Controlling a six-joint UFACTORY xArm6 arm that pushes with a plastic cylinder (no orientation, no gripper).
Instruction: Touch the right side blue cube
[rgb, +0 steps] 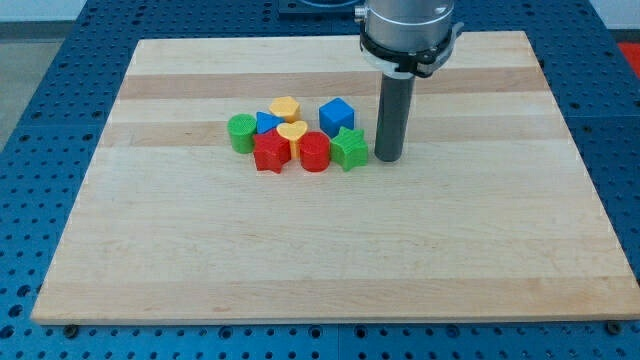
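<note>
**Rod tip parked just right of the block cluster, blue cube not touched**

Blue cube: sits at the upper right of the cluster, toward the view's top half of the board. One corner faces the view's bottom, so its sides run diagonally to the board edges. No long axis to record; the faces look equal. Top face is lighter blue, the two visible sides darker.

My tip: rests on the wood at about 4 o'clock from the blue cube, with a visible strip of board between them. It stands just beside the green star, at that star's 3 o'clock; whether they touch cannot be told. There is no claw on this arm, so there is no open or closed state to give; the rod is upright and dark, hanging from a silver collar.

Rest of the cluster, from the blue cube:
- yellow hexagon-like block at 9 o'clock
- blue triangle, mostly hidden, at 8 o'clock
- green cylinder farthest out toward 8 o'clock
- yellow heart, red star and red cylinder toward 7 o'clock, packed tight together

Surface: pale wooden board of glued strips, grain running left to right. It lies on a blue perforated table, seen on all sides.
</note>
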